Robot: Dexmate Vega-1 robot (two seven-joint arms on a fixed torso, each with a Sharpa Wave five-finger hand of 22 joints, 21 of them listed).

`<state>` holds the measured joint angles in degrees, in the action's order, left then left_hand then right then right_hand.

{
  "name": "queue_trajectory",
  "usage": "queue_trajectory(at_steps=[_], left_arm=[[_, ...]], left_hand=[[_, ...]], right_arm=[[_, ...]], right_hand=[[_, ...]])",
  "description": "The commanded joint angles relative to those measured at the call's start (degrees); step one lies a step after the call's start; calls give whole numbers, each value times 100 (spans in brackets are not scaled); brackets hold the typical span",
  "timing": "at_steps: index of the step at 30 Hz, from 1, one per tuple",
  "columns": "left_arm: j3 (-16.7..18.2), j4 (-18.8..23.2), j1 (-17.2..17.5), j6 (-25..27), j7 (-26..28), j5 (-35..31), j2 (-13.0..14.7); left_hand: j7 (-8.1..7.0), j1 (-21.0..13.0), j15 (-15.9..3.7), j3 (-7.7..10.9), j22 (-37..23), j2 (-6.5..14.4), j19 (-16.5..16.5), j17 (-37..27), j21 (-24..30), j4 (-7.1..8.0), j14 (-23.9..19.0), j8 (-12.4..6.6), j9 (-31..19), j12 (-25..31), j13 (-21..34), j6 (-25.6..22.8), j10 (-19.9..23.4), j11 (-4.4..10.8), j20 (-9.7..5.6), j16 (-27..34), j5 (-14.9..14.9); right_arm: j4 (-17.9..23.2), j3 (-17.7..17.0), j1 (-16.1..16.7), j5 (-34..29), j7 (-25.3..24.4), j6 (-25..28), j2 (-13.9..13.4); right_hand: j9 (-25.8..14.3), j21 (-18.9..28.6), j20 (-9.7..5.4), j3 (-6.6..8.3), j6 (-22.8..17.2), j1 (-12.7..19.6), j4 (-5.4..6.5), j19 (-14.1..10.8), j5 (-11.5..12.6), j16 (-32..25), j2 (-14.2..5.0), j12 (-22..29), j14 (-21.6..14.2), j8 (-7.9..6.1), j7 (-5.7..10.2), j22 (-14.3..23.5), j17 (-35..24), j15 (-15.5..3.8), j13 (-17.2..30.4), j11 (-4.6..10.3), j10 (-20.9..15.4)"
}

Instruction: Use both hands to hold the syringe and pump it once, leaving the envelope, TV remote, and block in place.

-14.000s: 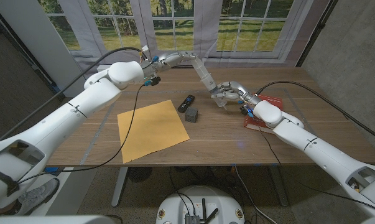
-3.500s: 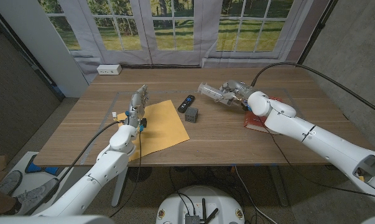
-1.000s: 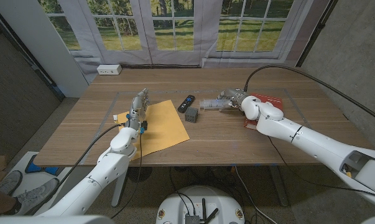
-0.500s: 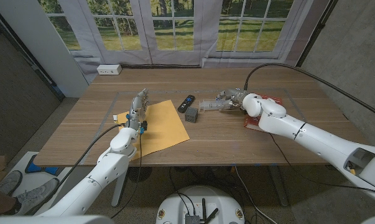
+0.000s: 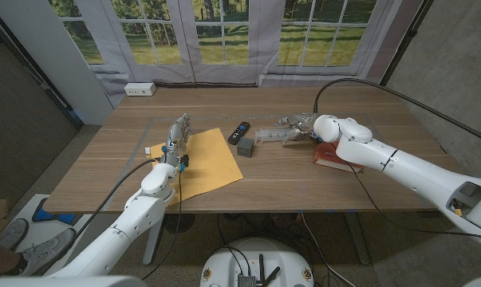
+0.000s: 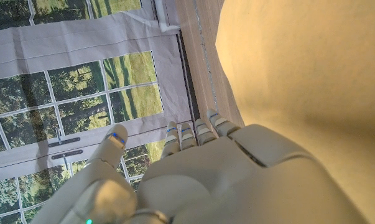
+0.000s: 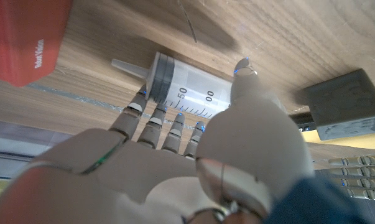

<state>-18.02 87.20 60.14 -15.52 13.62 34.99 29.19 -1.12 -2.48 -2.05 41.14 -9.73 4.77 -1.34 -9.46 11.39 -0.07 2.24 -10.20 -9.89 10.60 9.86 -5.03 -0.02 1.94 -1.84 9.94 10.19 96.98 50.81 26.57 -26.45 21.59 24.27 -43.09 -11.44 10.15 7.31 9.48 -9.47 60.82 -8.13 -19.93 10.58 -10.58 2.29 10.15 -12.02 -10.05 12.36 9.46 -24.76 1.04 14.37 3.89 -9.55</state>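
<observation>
The clear syringe (image 5: 272,135) lies along the table just right of the grey block (image 5: 246,147) and the black TV remote (image 5: 238,131). My right hand (image 5: 301,124) is at its right end. In the right wrist view my thumb crosses over the syringe (image 7: 187,84) barrel and my fingertips (image 7: 159,112) meet its other side, but the hand is letting it go. The block (image 7: 349,102) shows beyond it. My left hand (image 5: 178,131) stands on its edge with straight fingers at the left border of the yellow envelope (image 5: 196,163) and holds nothing. The envelope (image 6: 299,81) shows in the left wrist view beside that hand (image 6: 199,174).
A red book (image 5: 336,153) lies under my right forearm, close to the syringe; it also shows as the red book (image 7: 25,37) in the right wrist view. A white outlet strip (image 5: 140,89) sits at the table's far left edge. Bare wood stretches along the front and far sides.
The syringe was held up by the right hand; the left hand has since drawn back to the envelope. The right hand lowered it to the table. In the last second only my right arm shifted.
</observation>
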Motion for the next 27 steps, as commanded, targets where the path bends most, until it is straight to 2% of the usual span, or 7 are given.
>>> queue_trajectory(at_steps=[1,6,12,18,22,27], left_arm=[[-15,-63,-60,-20,-50,2,3],[-9,-78,-67,-31,-52,2,2],[-9,-88,-70,-30,-47,2,0],[-7,-93,-62,-41,-54,6,0],[-5,-104,-64,-57,-63,6,0],[-11,-142,-90,-76,-99,-1,3]], left_hand=[[8,57,-96,18,-14,491,-27,-32,-9,25,-13,-23,-11,38,19,-35,-2,7,-78,39,30],[10,57,-94,23,-14,488,-31,-30,-10,34,-18,-25,-11,36,20,-41,-4,4,-78,38,31],[7,55,-94,31,-14,485,-30,-28,-12,41,-21,-24,-11,35,20,-41,-5,4,-79,35,32],[4,55,-91,38,-14,482,-32,-27,-14,50,-21,-23,-11,36,20,-42,-1,2,-77,32,32],[9,53,-94,43,-14,482,-31,-25,-15,56,-21,-22,-11,37,20,-42,1,8,-78,30,33],[4,53,-98,49,-14,478,-31,-24,-17,61,-23,-24,-11,35,20,-48,-1,1,-77,28,33]], right_arm=[[-13,15,-204,129,731,-81,-70],[-68,28,-287,202,932,-134,-66],[-119,6,-323,276,990,-215,-60],[-80,-105,-258,359,845,-284,-104],[-2,-196,-175,409,709,-301,-152],[113,-484,86,663,296,-432,-239]], right_hand=[[5,0,96,-50,414,-252,55,182,42,36,21,13,378,13,-3,14,103,210,-48,-38,296],[36,-5,249,-58,983,-430,70,422,63,21,46,15,746,29,-9,14,245,423,-122,-165,684],[54,1,304,-43,1315,-520,56,589,70,55,45,-4,1168,-3,-50,14,385,614,-185,-230,1082],[65,-1,339,-26,1597,-599,58,732,67,53,25,0,1481,4,-65,14,495,694,-234,-250,1350],[67,-4,330,-22,1644,-622,63,773,64,46,13,8,1533,2,-80,14,520,699,-245,-247,1388],[69,3,282,-27,1671,-690,91,794,56,17,-8,32,1537,-11,-86,14,544,669,-257,-243,1386]])
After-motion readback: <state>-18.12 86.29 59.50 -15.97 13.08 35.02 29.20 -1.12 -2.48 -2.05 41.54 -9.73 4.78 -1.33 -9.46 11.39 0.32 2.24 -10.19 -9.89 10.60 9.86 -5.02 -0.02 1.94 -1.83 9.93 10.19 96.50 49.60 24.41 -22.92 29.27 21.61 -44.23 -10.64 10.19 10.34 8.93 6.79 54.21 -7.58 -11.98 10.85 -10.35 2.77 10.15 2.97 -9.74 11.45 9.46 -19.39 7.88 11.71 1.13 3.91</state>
